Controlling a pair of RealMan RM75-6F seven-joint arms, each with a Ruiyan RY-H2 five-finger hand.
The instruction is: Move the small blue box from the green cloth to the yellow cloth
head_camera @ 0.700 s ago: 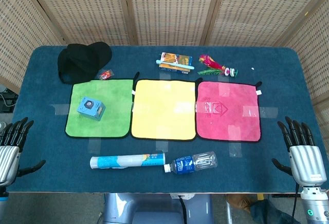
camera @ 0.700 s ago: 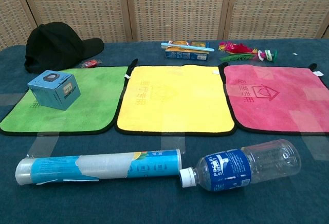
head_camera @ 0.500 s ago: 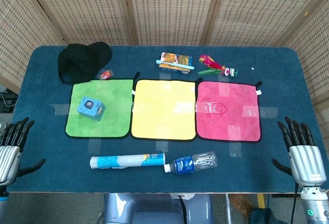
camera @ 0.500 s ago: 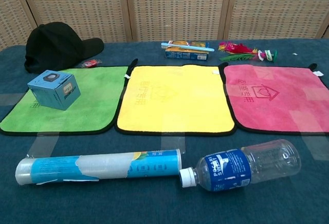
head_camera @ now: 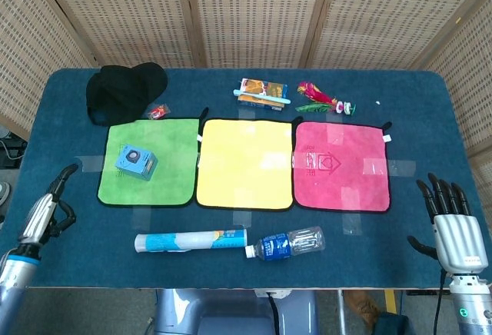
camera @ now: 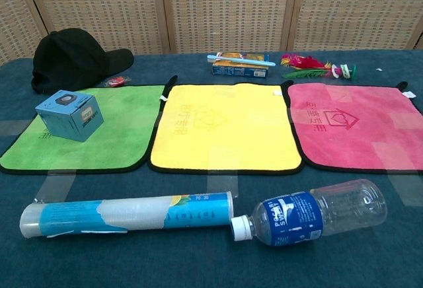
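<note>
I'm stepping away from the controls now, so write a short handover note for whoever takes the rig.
Left hand: holding nothing, turned edge-on at the near left table edge.
Right hand: open, empty, at the near right corner.
Small blue box: upright on the green cloth, in its left half.
Yellow cloth: bare, beside the green one.
Done: nothing.
Left: grip the box, lift it, set it on the yellow cloth.
</note>
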